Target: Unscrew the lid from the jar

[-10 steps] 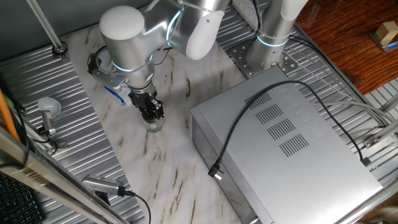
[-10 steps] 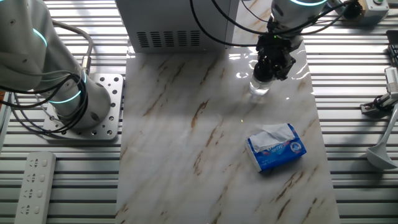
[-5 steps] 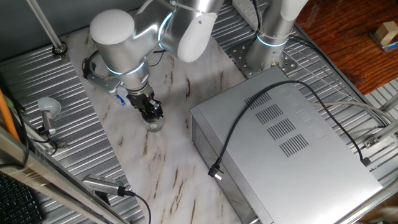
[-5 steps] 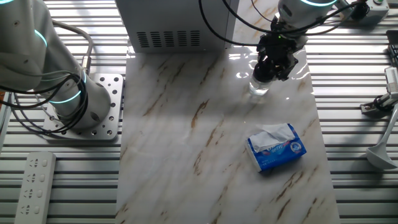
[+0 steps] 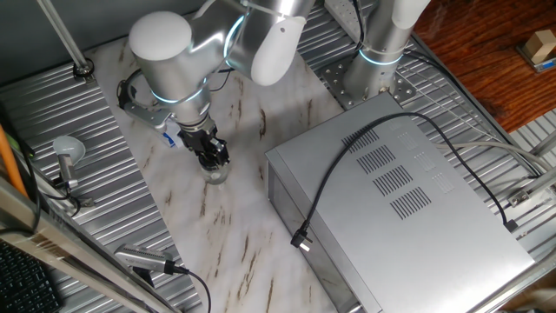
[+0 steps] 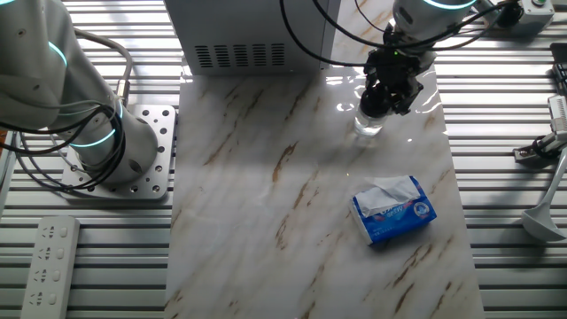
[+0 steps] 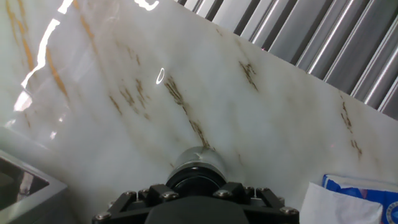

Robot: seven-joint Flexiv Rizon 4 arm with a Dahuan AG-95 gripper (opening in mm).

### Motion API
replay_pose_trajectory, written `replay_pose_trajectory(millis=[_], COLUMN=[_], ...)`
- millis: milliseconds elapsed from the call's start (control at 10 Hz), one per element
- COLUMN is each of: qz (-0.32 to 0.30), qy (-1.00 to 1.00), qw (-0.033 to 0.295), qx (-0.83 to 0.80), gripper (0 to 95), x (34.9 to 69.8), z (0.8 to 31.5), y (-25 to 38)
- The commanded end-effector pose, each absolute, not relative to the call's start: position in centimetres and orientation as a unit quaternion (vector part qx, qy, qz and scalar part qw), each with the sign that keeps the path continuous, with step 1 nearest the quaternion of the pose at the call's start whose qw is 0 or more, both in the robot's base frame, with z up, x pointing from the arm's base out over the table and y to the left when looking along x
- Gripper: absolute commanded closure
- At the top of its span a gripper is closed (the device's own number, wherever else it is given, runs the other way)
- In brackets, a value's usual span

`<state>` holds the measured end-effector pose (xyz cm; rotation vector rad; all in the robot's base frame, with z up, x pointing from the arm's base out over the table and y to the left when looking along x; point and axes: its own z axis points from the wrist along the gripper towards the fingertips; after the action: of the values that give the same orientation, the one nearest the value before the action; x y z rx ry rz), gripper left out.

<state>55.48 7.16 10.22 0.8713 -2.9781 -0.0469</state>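
Observation:
The small clear jar [image 5: 215, 176] stands upright on the marble board, left of the grey box. In the other fixed view the jar [image 6: 368, 128] is near the board's far right corner. Its black lid [image 7: 195, 178] is mostly covered from above by my gripper [image 5: 211, 156], whose black fingers close around it. From the hand view I see the jar's clear shoulder [image 7: 199, 159] just beyond the lid, with the fingers [image 7: 134, 202] on either side. The gripper [image 6: 383, 97] stands straight over the jar, shut on the lid.
A grey metal box [image 5: 408, 200] with a black cable on top stands right of the jar. A blue-and-white packet [image 6: 394, 210] lies on the board close to the jar. The second arm's base [image 6: 124, 151] stands on the ribbed metal table; a ladle [image 5: 65, 152] lies off the board.
The wrist and the large joint above it have turned slightly about the jar. The gripper stays on the lid and the jar has not shifted.

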Motion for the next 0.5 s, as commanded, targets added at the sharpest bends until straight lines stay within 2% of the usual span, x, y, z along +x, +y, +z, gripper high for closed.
replay_pose_trajectory(millis=[100,500], qz=[-0.015,-0.014], qy=[-0.957,-0.946], qw=[0.019,0.021], qx=[0.289,0.323], gripper=[38.0,38.0], x=[55.47,55.45], z=[10.21,10.19], y=[7.18,7.17])
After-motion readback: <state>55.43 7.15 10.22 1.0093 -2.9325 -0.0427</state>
